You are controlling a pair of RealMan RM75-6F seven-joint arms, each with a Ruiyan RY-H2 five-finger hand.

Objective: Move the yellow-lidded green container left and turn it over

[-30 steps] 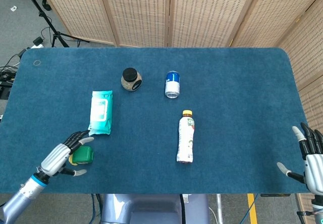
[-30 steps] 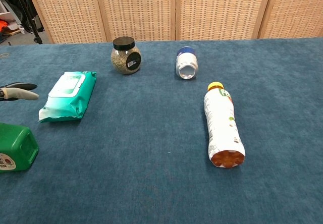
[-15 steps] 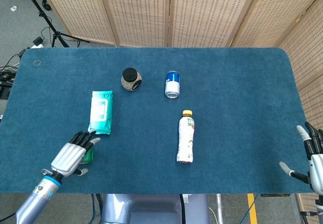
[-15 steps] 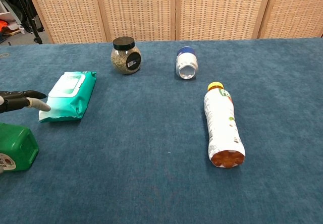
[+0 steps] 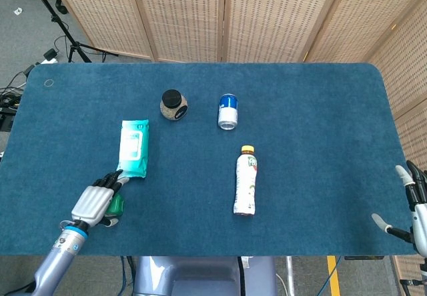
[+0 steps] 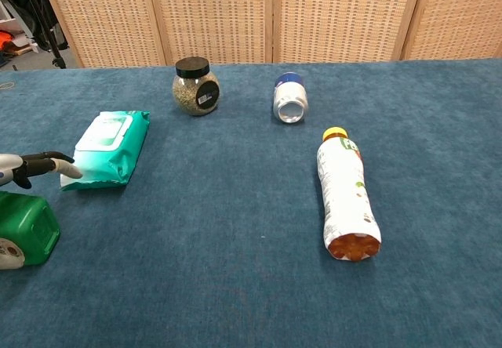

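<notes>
Now the left hand [image 5: 97,203] lies over the green container [image 6: 25,231] at the table's [image 5: 320,143] seven o'clock; whether it grips is unclear. Right hand [image 5: 415,206] idles, fingers spread and empty. Next comes securing and flipping it.

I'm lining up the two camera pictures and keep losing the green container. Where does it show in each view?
Head view: the green container is at lower left, mostly covered by the left hand.
Chest view: green container at the left edge, low, under the hand's fingers.
Shared landmark: the teal wipes pack, just beyond it in both.
</notes>
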